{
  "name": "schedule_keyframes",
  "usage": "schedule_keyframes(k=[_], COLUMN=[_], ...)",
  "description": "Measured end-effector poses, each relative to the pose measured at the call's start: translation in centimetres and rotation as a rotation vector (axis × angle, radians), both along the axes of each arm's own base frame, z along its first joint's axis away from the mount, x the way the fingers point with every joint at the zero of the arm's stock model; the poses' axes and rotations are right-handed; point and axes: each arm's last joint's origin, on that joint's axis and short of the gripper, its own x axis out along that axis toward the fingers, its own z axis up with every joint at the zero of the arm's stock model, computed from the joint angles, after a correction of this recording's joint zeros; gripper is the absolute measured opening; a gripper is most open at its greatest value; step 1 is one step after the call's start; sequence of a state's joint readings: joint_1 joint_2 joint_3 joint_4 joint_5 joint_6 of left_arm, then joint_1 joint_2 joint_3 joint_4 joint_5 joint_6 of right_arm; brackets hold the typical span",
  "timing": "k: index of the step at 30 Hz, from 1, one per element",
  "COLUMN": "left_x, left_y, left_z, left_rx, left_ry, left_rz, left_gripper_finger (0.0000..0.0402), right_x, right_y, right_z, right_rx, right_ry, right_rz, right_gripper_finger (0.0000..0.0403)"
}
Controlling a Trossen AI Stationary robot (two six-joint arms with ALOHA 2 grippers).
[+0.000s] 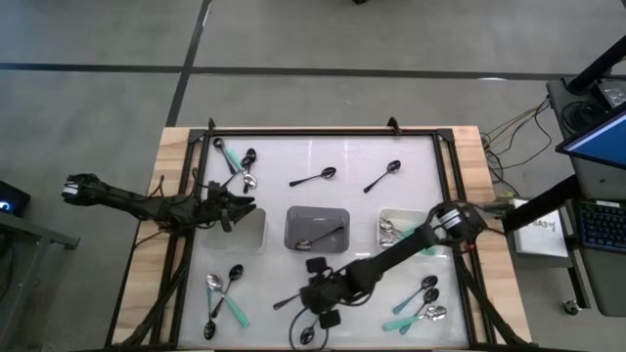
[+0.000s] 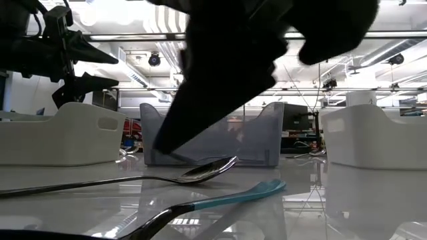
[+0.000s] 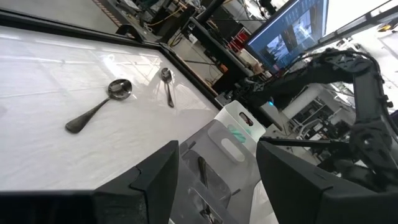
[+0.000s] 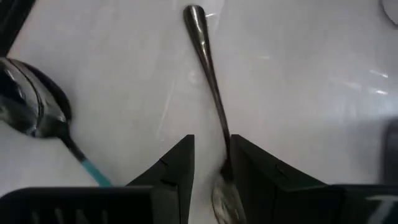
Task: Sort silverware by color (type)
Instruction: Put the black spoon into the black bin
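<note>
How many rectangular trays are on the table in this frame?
3, in a row across the middle: left tray under the left gripper, grey center tray, right tray partly behind the right arm.

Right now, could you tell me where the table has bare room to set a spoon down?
Bare patches: the far strip between the two black spoons and the back frame, and the near-left stretch between the white left tray and the spoon cluster. Crowded: the near middle, where the right hand straddles a dark spoon, and the near-right cluster.
</note>
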State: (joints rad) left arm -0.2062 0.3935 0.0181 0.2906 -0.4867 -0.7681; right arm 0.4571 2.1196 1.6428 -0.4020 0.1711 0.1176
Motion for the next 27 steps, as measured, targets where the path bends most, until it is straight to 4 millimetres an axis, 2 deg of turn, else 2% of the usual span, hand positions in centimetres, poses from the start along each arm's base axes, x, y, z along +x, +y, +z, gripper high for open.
schedule_keyframes(k=[7, 13, 18, 22, 27], left_x=[0.0, 0.0, 0.0, 0.0, 0.0], left_y=[0.0, 0.0, 0.0, 0.0, 0.0], left_z=[0.0, 0.0, 0.0, 0.0, 0.0], left_rx=[0.0, 0.0, 0.0, 0.0, 0.0], left_ry=[0.0, 0.0, 0.0, 0.0, 0.0], left_rz=[0.0, 0.0, 0.001, 0.0, 0.0], left_gripper_finger=[0.0198, 0.0198, 0.0198, 0.0198, 0.0198], right_x=[1.9, 2.6, 2.5, 2.5, 2.4], right_y=[-0.8, -1.9, -2.2, -2.2, -2.1], right_z=[-1.1, -2.4, -2.7, -2.7, -2.7], right_rx=[0.0, 0.012, 0.054, 0.079, 0.11], right_ry=[0.043, 0.071, 0.096, 0.109, 0.123], right_rz=[0.008, -0.017, -0.019, -0.009, 0.001], right_gripper_finger=[0.0095, 0.0088, 0.0062, 0.002, 0.0011])
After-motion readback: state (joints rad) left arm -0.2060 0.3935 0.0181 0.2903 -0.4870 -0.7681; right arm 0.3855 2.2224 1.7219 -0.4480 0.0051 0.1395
